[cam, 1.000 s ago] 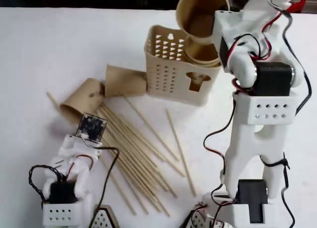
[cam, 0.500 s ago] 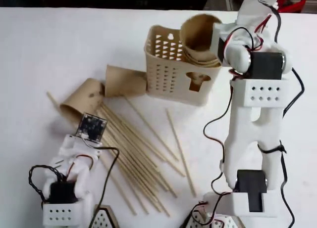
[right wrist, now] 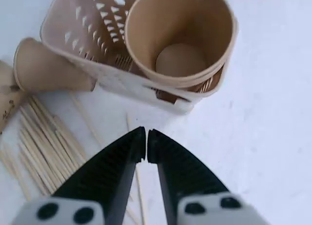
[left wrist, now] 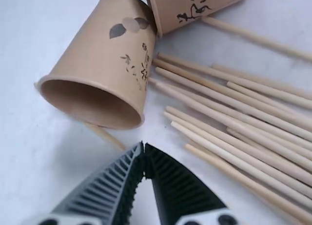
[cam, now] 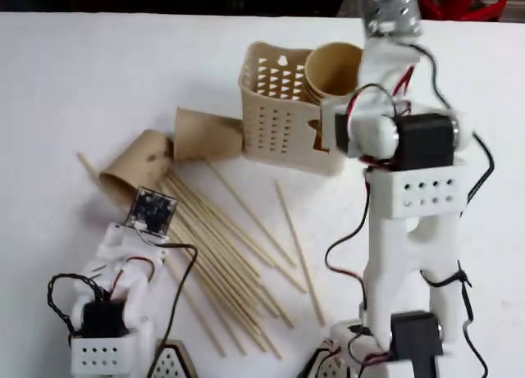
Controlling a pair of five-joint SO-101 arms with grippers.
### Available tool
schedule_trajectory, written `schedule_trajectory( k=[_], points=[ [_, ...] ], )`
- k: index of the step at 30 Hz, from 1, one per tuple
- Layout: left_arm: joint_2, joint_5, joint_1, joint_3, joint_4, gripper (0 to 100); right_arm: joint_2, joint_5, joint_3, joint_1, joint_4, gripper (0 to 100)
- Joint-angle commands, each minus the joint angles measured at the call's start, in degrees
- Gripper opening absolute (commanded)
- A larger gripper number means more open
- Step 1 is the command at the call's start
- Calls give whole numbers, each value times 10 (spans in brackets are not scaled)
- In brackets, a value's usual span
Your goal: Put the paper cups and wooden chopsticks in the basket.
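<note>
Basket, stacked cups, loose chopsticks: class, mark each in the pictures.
Basket (cam: 275,128), high view, perforated front wall.
Stacked cups (right wrist: 180,61), right wrist view, inner bottom of top cup.
Chopsticks (left wrist: 234,112), left wrist view, middle of the pile.

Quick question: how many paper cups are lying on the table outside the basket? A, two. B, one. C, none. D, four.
A: one paper cup lies on its side on the table by the chopsticks and a second paper cup lies next to the basket, while the stacked cups sit inside it.
</note>
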Motion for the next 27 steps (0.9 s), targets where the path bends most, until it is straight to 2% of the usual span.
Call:
schedule_trajectory(
  k=[1, 4, 6, 9, 14, 22, 27],
  points=[
    [-3, -52, -6, -47, 34, 24, -70, 0, 100, -38, -34, 18],
    [-3, -68, -6, -69, 55, 35, -129, 0, 207, -68, -84, 18],
    [-3, -67, -9, -91, 72, 85, -167, 0, 284, -82, -130, 18],
    [-2, -47, -49, -124, 80, 144, -222, -3, 398, -85, -211, 18],
    [-1, -45, -104, -172, 77, 163, -291, -1, 556, -83, -335, 18],
    [14, -33, -106, -193, 64, 192, -327, -3, 637, -68, -414, 18],
    [156, 5, -105, -251, 29, 193, -327, -4, 650, -23, -438, 18]
  ],
)
